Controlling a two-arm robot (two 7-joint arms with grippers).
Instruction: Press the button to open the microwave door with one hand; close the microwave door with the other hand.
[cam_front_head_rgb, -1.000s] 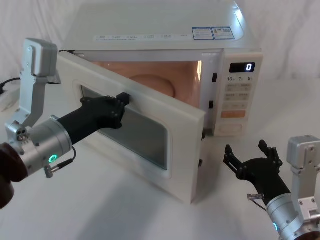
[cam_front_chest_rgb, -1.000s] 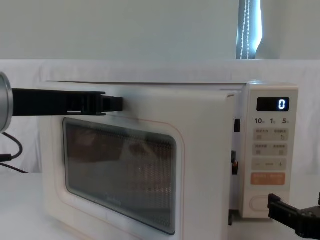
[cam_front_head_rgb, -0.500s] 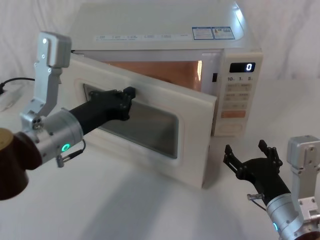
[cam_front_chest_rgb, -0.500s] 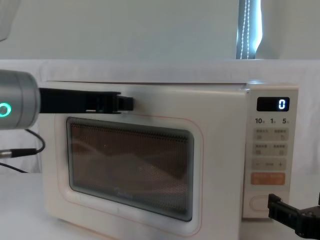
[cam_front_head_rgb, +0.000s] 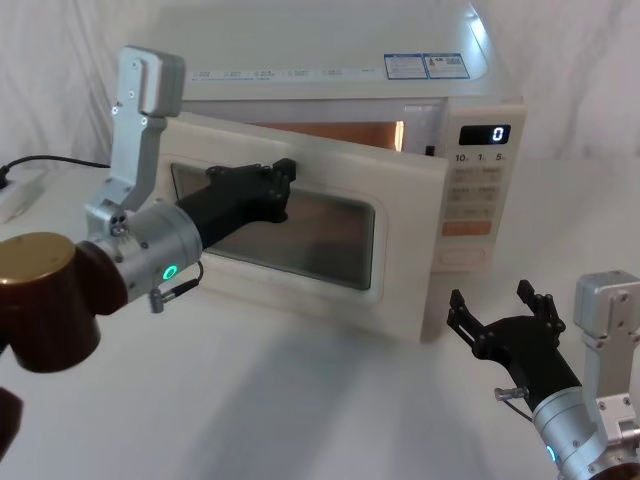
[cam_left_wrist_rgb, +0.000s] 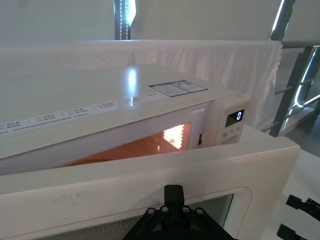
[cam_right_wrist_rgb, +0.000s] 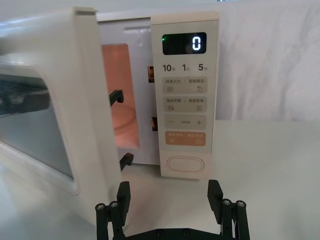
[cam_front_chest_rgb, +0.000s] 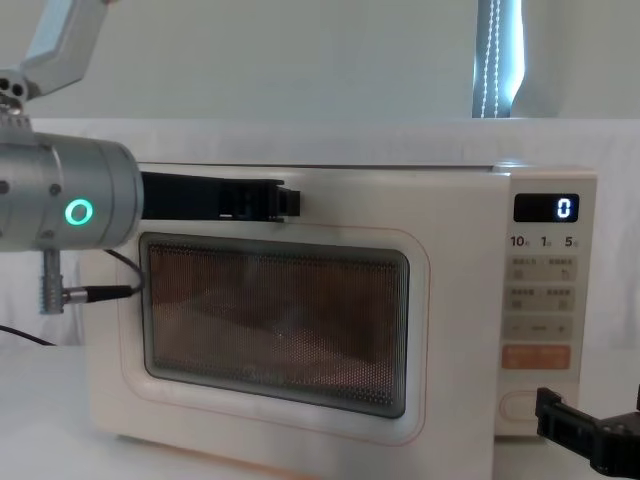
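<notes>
The microwave door (cam_front_head_rgb: 405, 235) stands ajar, with a narrow gap at its latch side through which the lit orange cavity shows. My left gripper (cam_front_head_rgb: 281, 187) is shut and its black fingertips press against the door's upper front, just above the dark window; in the chest view the left gripper (cam_front_chest_rgb: 286, 203) lies along the door (cam_front_chest_rgb: 450, 300). My right gripper (cam_front_head_rgb: 495, 305) hovers open low over the table in front of the keypad panel. In the right wrist view, the right gripper (cam_right_wrist_rgb: 169, 192) faces the cream pill-shaped button (cam_right_wrist_rgb: 184, 164), a short way off. The door's edge (cam_right_wrist_rgb: 92, 100) juts out left of it.
The keypad panel's display (cam_front_head_rgb: 484, 134) reads 0, and an orange key (cam_right_wrist_rgb: 185, 138) sits above the button. A black cable (cam_front_head_rgb: 50, 160) and a white power strip (cam_front_head_rgb: 15, 200) lie at the table's far left. White cloth covers the table (cam_front_head_rgb: 300, 400) and backdrop.
My left gripper has pushed the door from wide open toward the microwave's front, so the gap has narrowed. The right arm has not moved.
</notes>
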